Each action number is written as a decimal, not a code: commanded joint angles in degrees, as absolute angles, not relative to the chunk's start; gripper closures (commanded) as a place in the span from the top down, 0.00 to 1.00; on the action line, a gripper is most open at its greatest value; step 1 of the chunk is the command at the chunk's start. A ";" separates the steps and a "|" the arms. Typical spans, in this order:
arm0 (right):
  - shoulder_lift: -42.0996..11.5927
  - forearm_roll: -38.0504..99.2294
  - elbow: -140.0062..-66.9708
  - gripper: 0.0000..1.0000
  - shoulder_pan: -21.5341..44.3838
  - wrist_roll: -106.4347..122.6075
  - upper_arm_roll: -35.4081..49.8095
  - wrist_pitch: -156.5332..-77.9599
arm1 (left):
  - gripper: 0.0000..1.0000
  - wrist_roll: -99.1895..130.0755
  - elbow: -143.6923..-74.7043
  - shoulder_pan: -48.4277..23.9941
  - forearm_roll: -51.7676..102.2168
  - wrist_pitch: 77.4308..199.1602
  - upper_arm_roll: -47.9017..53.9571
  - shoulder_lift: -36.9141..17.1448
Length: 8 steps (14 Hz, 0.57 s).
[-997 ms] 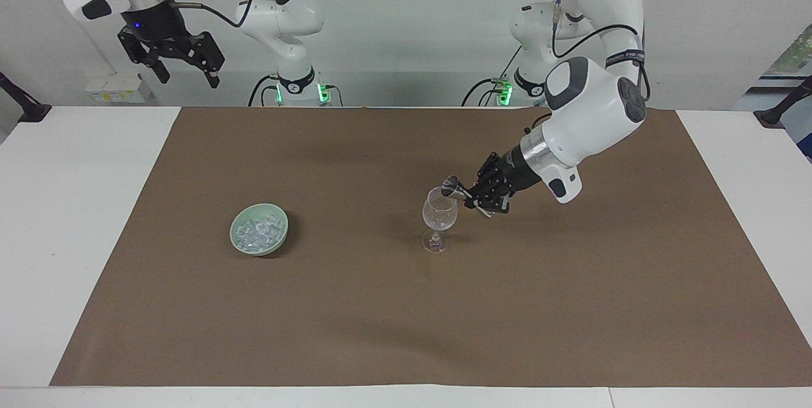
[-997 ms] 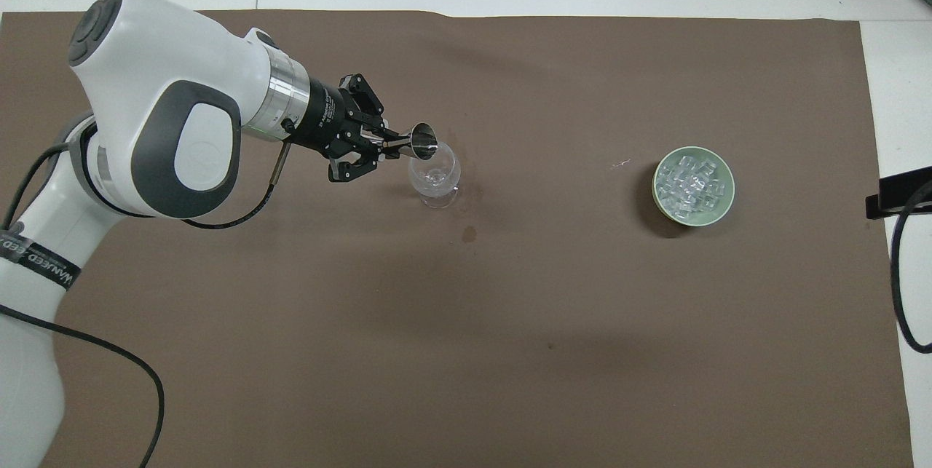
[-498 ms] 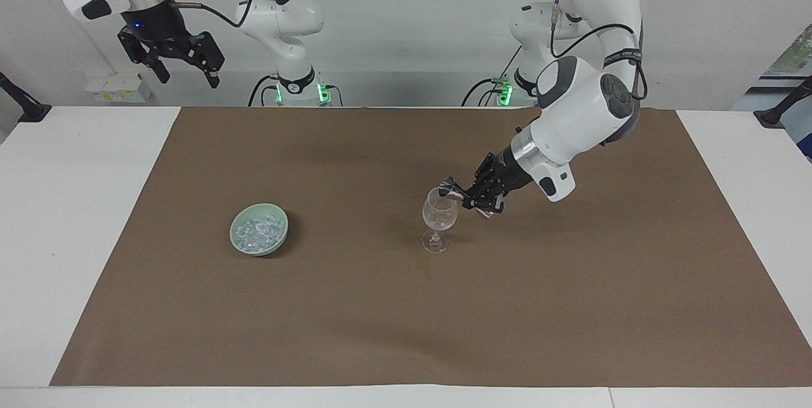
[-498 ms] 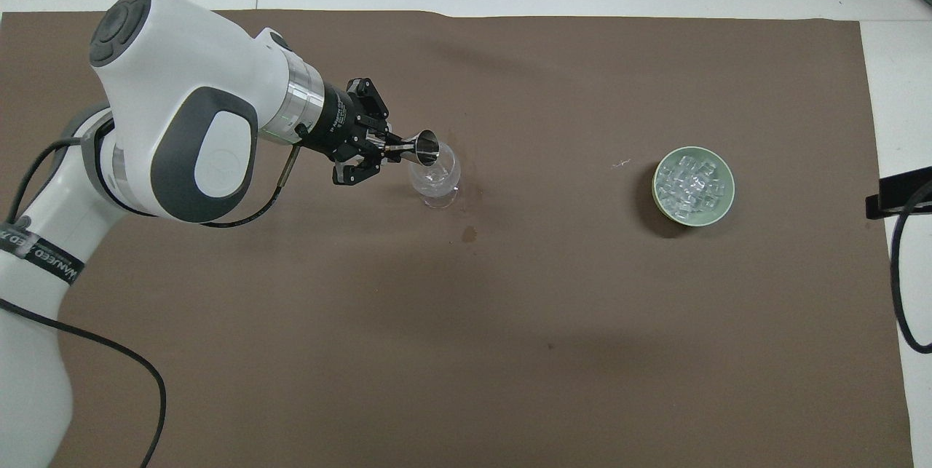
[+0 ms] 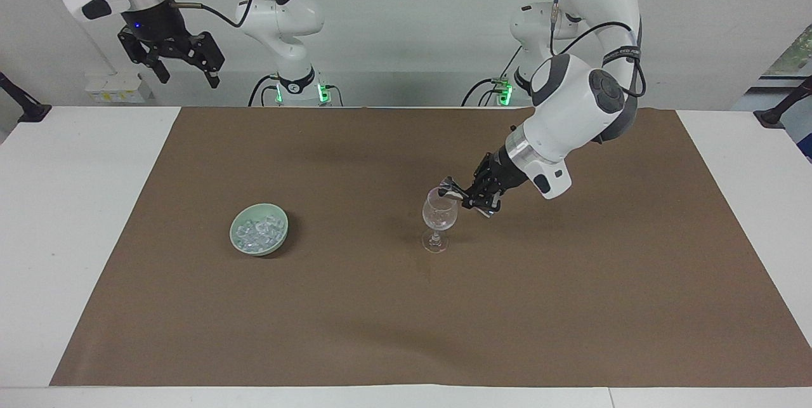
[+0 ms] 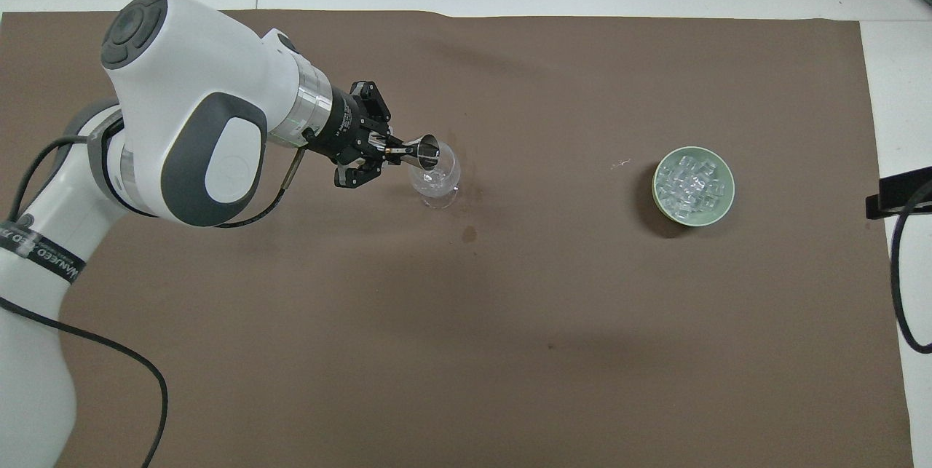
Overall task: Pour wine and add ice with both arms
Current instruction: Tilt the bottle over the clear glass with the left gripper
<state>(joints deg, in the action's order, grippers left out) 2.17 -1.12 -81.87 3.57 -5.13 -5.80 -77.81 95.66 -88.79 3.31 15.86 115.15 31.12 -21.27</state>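
Two white robot arms stood at a white counter (image 5: 76, 217) covered by a brown paper mat (image 5: 571, 306). The left gripper (image 5: 466, 195) (image 6: 386, 151) was clenched on a small metal jigger (image 5: 449, 188) (image 6: 424, 150), tipped on its side with its mouth over the rim of a clear stemmed glass (image 5: 438, 221) (image 6: 435, 180). The glass stood upright on the mat, toward the left arm's end of the counter, and whether the jigger touched its rim could not be told. The ice (image 5: 258, 233) (image 6: 692, 183), small clear chunks, lay heaped in a pale green bowl (image 5: 241, 244) (image 6: 717, 213) on the mat, well apart from the glass and toward the right arm's end. Between bowl and glass the mat carried only a tiny light scrap (image 6: 621, 163). A small dark stain (image 6: 470, 234) marked the mat near the glass, on the side nearer the robots. The right gripper (image 5: 184, 75) waited high in the air over the edge of the counter at its own end, released with its fingers spread wide and holding nothing. Nothing stood between it and the bowl. Black cables (image 6: 95, 359) trailed from the left arm.
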 commanded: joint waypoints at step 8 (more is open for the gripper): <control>3.34 -0.62 -83.23 1.00 3.25 -4.22 -5.71 -78.57 | 0.00 99.05 -86.31 2.02 9.50 112.68 31.55 -22.32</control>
<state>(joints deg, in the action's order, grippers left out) 2.18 -1.12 -81.87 3.57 -5.13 -5.80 -77.81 96.55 -88.66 3.24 11.93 114.49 31.39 -21.28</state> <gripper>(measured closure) 0.000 0.780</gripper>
